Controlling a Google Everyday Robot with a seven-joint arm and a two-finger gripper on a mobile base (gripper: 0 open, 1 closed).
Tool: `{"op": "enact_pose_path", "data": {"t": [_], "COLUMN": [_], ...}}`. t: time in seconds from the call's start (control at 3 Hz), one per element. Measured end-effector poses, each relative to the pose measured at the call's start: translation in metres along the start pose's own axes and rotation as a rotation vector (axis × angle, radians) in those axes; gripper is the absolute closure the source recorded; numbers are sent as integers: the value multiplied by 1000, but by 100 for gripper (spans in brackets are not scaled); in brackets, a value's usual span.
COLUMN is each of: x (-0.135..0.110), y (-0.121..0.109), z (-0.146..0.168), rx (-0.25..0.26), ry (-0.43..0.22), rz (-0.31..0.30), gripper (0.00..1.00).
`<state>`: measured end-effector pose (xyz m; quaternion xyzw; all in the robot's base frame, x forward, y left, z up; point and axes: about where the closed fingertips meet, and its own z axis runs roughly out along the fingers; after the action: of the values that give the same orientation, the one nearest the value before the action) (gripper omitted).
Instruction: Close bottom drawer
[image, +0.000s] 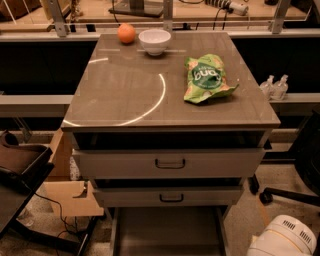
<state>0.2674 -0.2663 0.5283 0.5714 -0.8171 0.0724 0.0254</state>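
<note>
Speckled floor (282, 175); cardboard box (67, 195) left of cabinet (125, 95); chair base (287, 194) right (warm, dim light).

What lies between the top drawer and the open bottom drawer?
In the camera view, the middle drawer lies between the top drawer and the open bottom drawer. The gripper is not in view; a white robot part shows bottom right.
</note>
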Motion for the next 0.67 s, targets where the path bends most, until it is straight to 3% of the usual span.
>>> {"op": "enact_pose_path", "data": {"t": [0.67], "x": [-21], "y": [11], "z": [46], "rx": [17], "ry": [-74], "rz": [-32], "gripper": [0]}}
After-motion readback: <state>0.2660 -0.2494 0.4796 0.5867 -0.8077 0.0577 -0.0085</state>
